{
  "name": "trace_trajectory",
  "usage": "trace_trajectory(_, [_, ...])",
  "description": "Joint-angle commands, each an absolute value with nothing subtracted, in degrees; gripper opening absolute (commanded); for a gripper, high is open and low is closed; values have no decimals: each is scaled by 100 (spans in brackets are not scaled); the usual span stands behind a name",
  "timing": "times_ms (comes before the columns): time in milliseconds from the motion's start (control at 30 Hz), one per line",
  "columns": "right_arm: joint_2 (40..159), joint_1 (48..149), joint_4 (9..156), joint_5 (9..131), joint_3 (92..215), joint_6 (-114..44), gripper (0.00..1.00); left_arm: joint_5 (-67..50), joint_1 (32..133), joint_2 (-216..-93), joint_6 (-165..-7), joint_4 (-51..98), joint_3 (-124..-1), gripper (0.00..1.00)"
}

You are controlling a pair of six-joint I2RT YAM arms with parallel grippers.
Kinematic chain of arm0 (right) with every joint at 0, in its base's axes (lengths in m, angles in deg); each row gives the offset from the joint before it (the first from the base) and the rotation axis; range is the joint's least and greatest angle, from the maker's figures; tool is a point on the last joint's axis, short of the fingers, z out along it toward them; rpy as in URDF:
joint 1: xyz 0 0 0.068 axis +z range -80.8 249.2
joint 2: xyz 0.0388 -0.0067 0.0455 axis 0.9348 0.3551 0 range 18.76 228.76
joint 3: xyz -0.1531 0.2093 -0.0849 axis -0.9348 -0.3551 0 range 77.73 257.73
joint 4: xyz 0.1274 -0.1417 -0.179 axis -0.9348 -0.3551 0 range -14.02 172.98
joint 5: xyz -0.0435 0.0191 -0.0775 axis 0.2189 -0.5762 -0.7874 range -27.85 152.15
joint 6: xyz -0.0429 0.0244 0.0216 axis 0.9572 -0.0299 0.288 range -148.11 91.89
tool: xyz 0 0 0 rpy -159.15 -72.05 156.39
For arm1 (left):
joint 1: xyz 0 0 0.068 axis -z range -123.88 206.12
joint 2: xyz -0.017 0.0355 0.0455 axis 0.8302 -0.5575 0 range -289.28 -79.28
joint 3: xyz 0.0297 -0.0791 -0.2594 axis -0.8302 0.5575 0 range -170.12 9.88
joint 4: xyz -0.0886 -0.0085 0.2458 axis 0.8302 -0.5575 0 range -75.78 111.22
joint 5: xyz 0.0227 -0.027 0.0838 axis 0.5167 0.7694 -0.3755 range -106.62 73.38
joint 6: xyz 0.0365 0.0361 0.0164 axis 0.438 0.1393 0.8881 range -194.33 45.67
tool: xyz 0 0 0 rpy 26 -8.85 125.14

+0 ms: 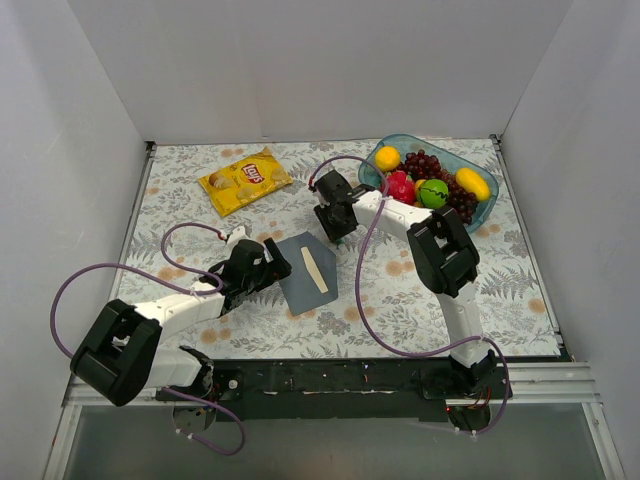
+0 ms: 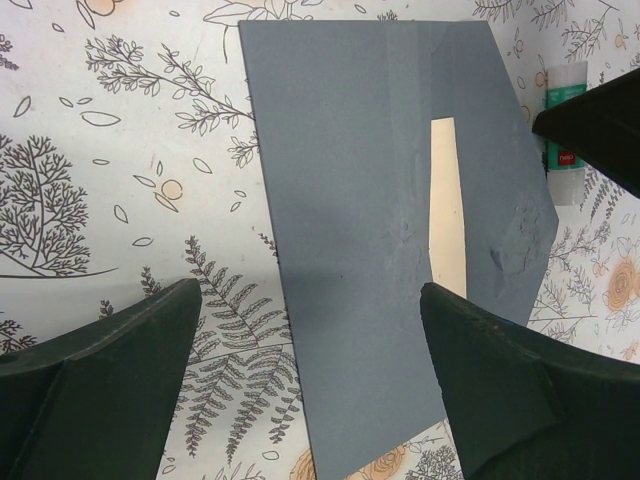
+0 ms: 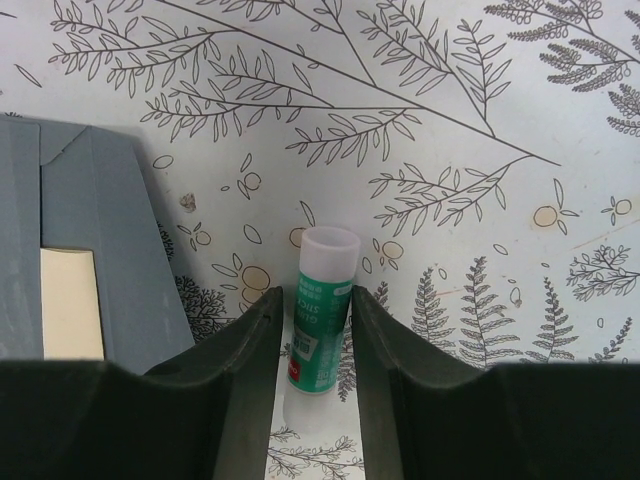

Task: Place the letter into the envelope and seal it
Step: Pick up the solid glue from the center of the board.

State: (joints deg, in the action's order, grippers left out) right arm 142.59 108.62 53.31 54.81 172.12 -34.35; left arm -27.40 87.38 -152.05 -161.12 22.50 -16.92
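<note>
The grey-blue envelope (image 1: 298, 272) (image 2: 350, 200) (image 3: 100, 220) lies flat mid-table. A narrow strip of the cream letter (image 1: 311, 268) (image 2: 447, 200) (image 3: 70, 300) shows in the gap between its folded panels. My left gripper (image 1: 272, 262) (image 2: 310, 295) is open, its fingers straddling the envelope's left edge without holding it. My right gripper (image 1: 335, 232) (image 3: 316, 295) is low over a green-and-white glue stick (image 3: 322, 310) (image 2: 566, 130) lying just beyond the envelope's pointed flap. Its fingers flank the stick closely: the right finger touches it and a thin gap stays on the left.
A yellow crisp bag (image 1: 245, 180) lies at the back left. A teal bowl (image 1: 405, 141) of fruit stands at the back right, just behind the right arm. Purple cables loop beside both arms. White walls enclose the table on three sides.
</note>
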Motion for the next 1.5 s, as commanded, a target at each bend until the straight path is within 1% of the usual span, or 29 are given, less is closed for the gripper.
trace_trajectory(0, [14401, 10849, 4905, 5266, 17089, -3347, 40, -2857, 8749, -15091, -16073, 2034, -1569, 92])
trace_trajectory(267, [14330, 10840, 4940, 5257, 16940, -3303, 40, -2839, 8741, -15153, -16047, 2026, -1613, 92])
trace_trajectory(467, [14339, 10849, 4940, 5283, 16913, -3295, 36, -2831, 8749, -15135, -16055, 2008, -1587, 92])
trace_trajectory(533, [14339, 10840, 4940, 5283, 16913, -3295, 28, -2831, 8749, -15118, -16064, 2008, -1596, 92])
trace_trajectory(567, [14339, 10840, 4940, 5283, 16896, -3294, 22, -2831, 8749, -15118, -16064, 1999, -1587, 92])
trace_trajectory(600, [14347, 10831, 4949, 5292, 16896, -3294, 6, -2839, 8749, -15118, -16064, 2008, -1604, 92])
trace_trajectory(633, [14356, 10814, 4958, 5292, 16896, -3294, 1, -2840, 8741, -15100, -16064, 1991, -1604, 92])
trace_trajectory(733, [14138, 10787, 5133, 5213, 16765, -3435, 1, -2883, 8749, -15074, -16064, 1938, -1622, 92])
trace_trajectory(767, [14006, 10778, 5273, 5178, 16546, -3522, 1, -2910, 8741, -15065, -16055, 1894, -1692, 92])
trace_trajectory(933, [12662, 10673, 6485, 5291, 15729, -3681, 1, -2945, 8749, -14881, -15994, 1683, -1938, 93])
trace_trajectory(1033, [11897, 10489, 7222, 5896, 15122, -3918, 1, -2761, 8749, -14740, -15845, 1753, -2131, 96])
trace_trajectory(1067, [11730, 10410, 7408, 6455, 14981, -4005, 1, -2630, 8749, -14653, -15792, 1788, -2193, 98])
trace_trajectory(1100, [11494, 10313, 7541, 6713, 14841, -4146, 1, -2559, 8749, -14573, -15739, 1893, -2219, 98])
trace_trajectory(1133, [11395, 10112, 7855, 6977, 14613, -4408, 1, -2489, 8749, -14494, -15695, 1972, -2263, 98])
trace_trajectory(1167, [11316, 10023, 8015, 7536, 14471, -4567, 1, -2410, 8749, -14407, -15582, 2077, -2264, 98])
trace_trajectory(1233, [11140, 9795, 8436, 8058, 14129, -4875, 1, -2076, 8749, -14134, -15423, 2438, -2316, 98])
trace_trajectory(1300, [10965, 9724, 8911, 8560, 13952, -4920, 1, -1822, 8749, -13915, -15195, 2596, -2404, 98])
trace_trajectory(1333, [10894, 9689, 9139, 8805, 13673, -4807, 1, -1733, 8749, -13861, -15107, 2640, -2491, 98])
trace_trajectory(1367, [10789, 9680, 9881, 9112, 13470, -4815, 1, -1671, 8749, -13835, -14976, 2719, -2518, 98])
trace_trajectory(1400, [10597, 9645, 10315, 9106, 13181, -4937, 1, -1418, 8749, -13808, -14896, 2903, -2527, 98])
trace_trajectory(1467, [10498, 9583, 10739, 9098, 12837, -5130, 1, -1267, 8758, -13852, -14816, 3027, -2614, 98])
